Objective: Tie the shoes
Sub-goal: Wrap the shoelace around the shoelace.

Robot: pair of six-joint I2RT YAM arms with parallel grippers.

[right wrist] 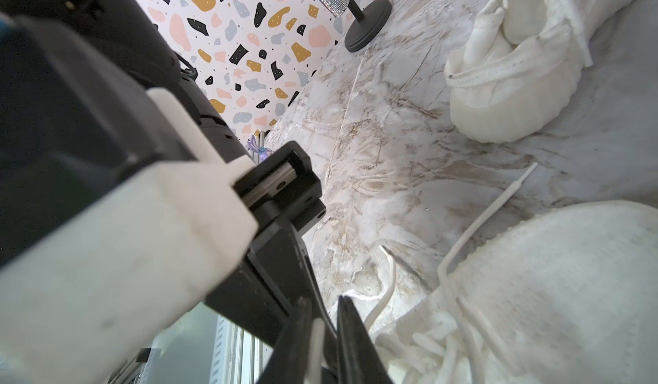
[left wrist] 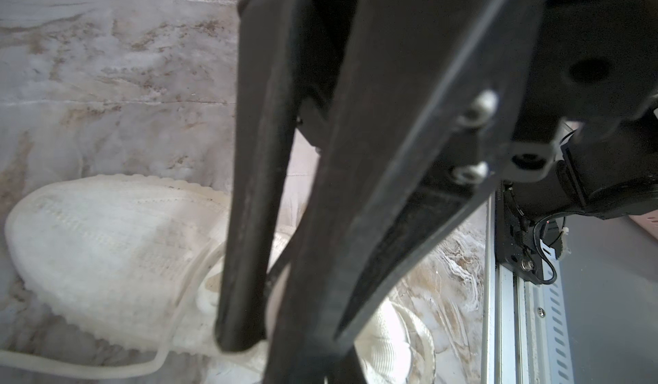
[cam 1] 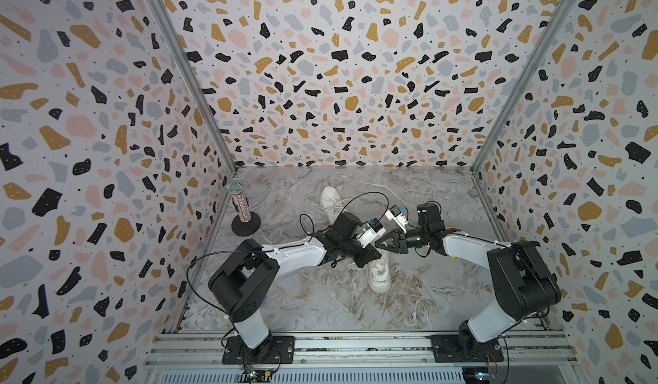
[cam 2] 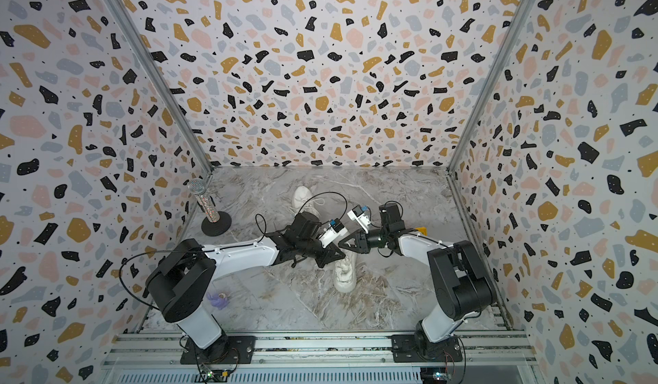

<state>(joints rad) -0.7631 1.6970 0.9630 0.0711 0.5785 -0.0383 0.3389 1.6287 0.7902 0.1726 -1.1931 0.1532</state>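
One cream knit low-top sneaker with a chunky sole lies just below the middle of a top view on the grey marbled surface, its twin well apart above it; the right claw pinches a flat white lace; the left claw is closed over the near shoe, on what I cannot tell; the laces look limp and slippery, so I'd grip close to the eyelets, not the soft upper.
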